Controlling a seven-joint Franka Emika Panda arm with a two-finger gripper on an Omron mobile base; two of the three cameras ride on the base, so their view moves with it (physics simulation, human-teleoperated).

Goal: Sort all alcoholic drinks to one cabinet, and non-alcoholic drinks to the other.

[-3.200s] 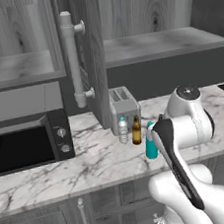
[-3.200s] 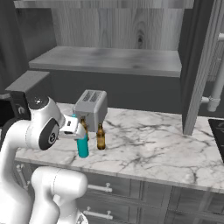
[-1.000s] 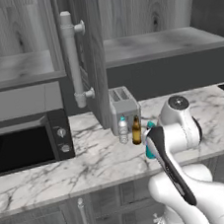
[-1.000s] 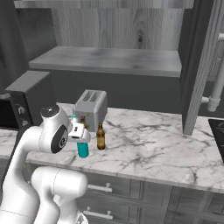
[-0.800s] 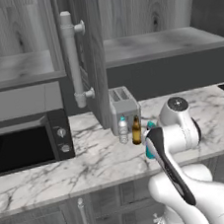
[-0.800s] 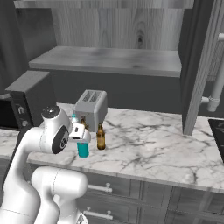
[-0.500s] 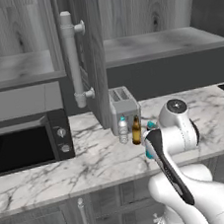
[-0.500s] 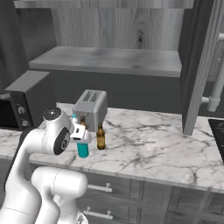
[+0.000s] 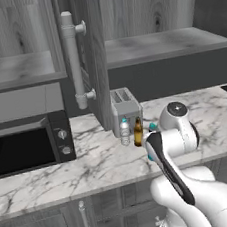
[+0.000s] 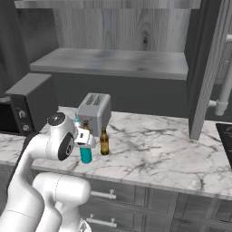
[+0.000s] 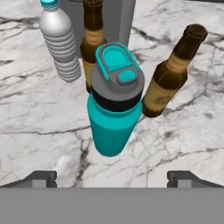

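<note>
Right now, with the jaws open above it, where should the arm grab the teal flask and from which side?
Grip the teal flask around its smooth round body below the dark cap, coming down from above on the side facing the arm. It stands upright, and the two beer bottles and the water bottle crowd its far side.

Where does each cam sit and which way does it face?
Left base view: behind the arm's left, facing the counter; white arm rises lower right.
Right base view: behind its right; arm lower left, toaster behind.
Hand view: on the hand, down past the open gripper at the teal flask.
Shared: flask, beer bottles, water bottle.
</note>
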